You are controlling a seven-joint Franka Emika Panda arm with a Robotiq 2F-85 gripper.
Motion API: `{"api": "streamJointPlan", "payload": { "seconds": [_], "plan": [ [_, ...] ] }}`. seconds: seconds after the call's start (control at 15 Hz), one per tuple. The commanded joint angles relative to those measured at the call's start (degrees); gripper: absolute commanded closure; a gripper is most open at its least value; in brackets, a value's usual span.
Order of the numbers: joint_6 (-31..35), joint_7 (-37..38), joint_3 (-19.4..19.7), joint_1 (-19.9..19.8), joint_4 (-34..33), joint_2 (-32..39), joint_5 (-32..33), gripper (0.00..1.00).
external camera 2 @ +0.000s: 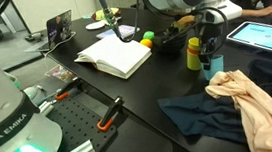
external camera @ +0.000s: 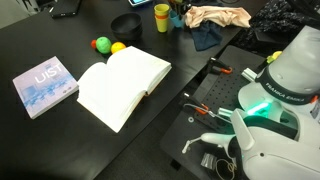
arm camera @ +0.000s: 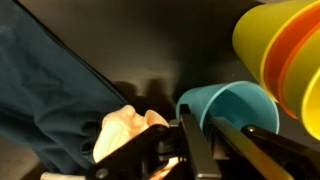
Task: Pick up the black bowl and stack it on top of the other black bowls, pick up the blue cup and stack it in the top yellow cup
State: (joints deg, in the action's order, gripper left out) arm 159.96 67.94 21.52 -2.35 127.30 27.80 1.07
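The blue cup (arm camera: 236, 100) lies close in the wrist view, its mouth facing the camera, beside the nested yellow cups (arm camera: 280, 45) at the upper right. My gripper (arm camera: 200, 126) is closing on the blue cup's rim, with one finger outside the wall and one inside. In an exterior view the gripper (external camera 2: 211, 57) points down on the blue cup (external camera 2: 214, 68), right beside the yellow cup (external camera 2: 193, 52). Black bowls (external camera: 127, 22) sit on the dark table left of the yellow cup (external camera: 162, 17). I cannot tell whether it is one bowl or a stack.
A peach cloth (external camera 2: 248, 95) and a dark blue cloth (external camera 2: 195, 110) lie beside the cups. An open book (external camera: 122, 85), a closed book (external camera: 44, 85), a green ball (external camera: 101, 44) and a yellow ball (external camera: 118, 47) are on the table. A tablet (external camera 2: 265, 35) lies behind the cups.
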Motion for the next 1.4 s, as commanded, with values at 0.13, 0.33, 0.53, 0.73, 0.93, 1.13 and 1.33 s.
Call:
{"api": "streamJointPlan", "payload": {
  "seconds": [0.13, 0.33, 0.53, 0.73, 0.93, 1.13, 1.33],
  "plan": [
    [-3.6, -0.6, 2.4, 2.9, -0.1, -2.4, 2.5, 0.94],
    [-8.1, -0.9, 2.7, 3.4, -0.3, -4.2, 4.5, 0.94],
    [-13.4, -2.0, 1.5, 2.4, -1.3, -6.4, 6.2, 0.93],
    [-17.6, -2.4, 1.3, 2.4, -3.1, -8.9, 8.5, 0.91],
    [-22.1, -2.0, 0.8, 2.1, -5.7, -11.0, 12.1, 0.92],
    [-25.4, -2.0, -0.3, 1.5, -8.0, -12.2, 14.8, 0.91],
    [-26.1, -2.2, -1.6, 0.7, -9.2, -12.9, 15.4, 0.91]
  ]
}}
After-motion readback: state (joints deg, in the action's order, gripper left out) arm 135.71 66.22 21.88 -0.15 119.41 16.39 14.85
